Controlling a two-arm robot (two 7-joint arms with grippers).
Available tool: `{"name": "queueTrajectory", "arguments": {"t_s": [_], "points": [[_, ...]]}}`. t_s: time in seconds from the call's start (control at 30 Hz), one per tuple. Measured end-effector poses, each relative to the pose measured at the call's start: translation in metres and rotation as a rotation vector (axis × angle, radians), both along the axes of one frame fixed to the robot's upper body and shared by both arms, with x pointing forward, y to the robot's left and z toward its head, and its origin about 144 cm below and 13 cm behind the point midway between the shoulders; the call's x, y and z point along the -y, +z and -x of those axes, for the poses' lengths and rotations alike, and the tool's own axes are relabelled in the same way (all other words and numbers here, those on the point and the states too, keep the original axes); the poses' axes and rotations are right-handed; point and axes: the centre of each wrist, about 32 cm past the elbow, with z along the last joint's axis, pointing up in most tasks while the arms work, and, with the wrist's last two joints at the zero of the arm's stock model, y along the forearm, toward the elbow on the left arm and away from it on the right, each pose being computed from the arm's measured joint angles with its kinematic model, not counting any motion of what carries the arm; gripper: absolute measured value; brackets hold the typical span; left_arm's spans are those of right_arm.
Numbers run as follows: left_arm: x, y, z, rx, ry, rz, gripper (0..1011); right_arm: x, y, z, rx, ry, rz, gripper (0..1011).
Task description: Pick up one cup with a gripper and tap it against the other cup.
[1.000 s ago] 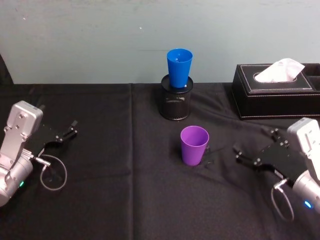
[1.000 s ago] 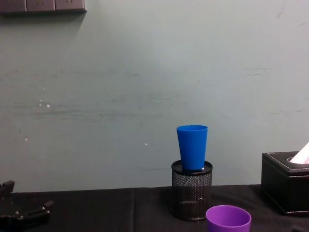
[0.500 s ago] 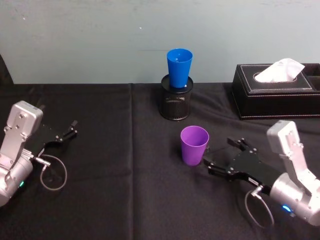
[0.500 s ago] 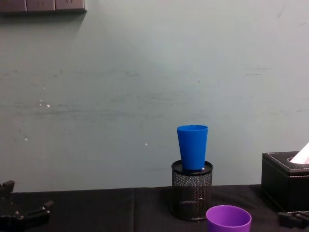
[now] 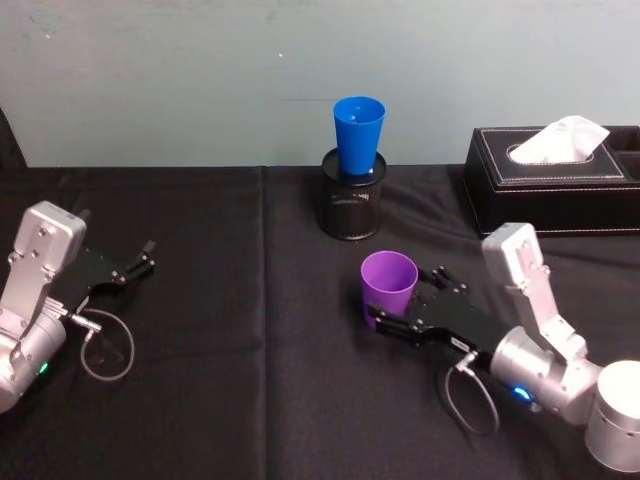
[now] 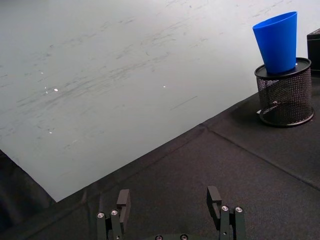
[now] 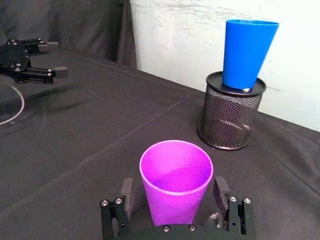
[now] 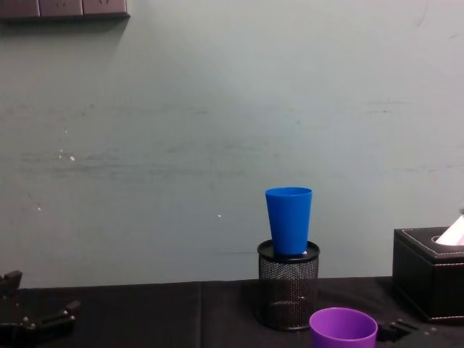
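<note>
The purple cup [image 5: 388,285] stands upright on the black cloth at mid-table, also in the right wrist view [image 7: 176,182] and low in the chest view [image 8: 343,328]. My right gripper [image 5: 410,298] is open with one finger on each side of the cup's lower body [image 7: 173,194]; small gaps show on both sides. The blue cup [image 5: 358,133] sits upright on top of a black mesh pen holder [image 5: 350,205] behind it, near the wall [image 7: 245,52]. My left gripper [image 5: 135,265] rests open at the far left of the table [image 6: 169,200], holding nothing.
A black tissue box [image 5: 555,185] with a white tissue stands at the back right, close behind the right arm. A grey-green wall runs along the table's far edge. A cable loop [image 5: 105,350] lies beside the left arm.
My right gripper has swept left across the table from the right side and now straddles the purple cup. The cups and the left arm have not moved.
</note>
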Motion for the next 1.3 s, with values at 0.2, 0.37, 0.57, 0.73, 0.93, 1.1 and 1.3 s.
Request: {"name": "queueTrajectory", "arguments": {"t_s": [0.2,0.37,0.57,0.73,0.93,1.1,1.3], "points": [[0.000,0.000,0.000,0.000,0.000,0.000,1000,-0.009,-0.005,-0.009,0.001,-0.006,-0.009,1003],[0.000,0.000,0.000,0.000,0.000,0.000,1000,-0.013,-0.009,-0.013,0.001,-0.025,-0.027,917],[0.000,0.000,0.000,0.000,0.000,0.000,1000,-0.013,-0.011,-0.014,0.000,-0.044,-0.047,783],[0.000,0.000,0.000,0.000,0.000,0.000,1000,-0.013,-0.006,-0.011,0.015,-0.045,-0.062,750],[0.000,0.000,0.000,0.000,0.000,0.000,1000,-0.012,0.018,-0.004,0.074,-0.022,-0.074,736],[0.000,0.000,0.000,0.000,0.000,0.000,1000,-0.013,0.042,-0.002,0.095,-0.006,-0.056,736],[0.000,0.000,0.000,0.000,0.000,0.000,1000,-0.013,0.069,-0.001,0.098,0.018,-0.019,736]]}}
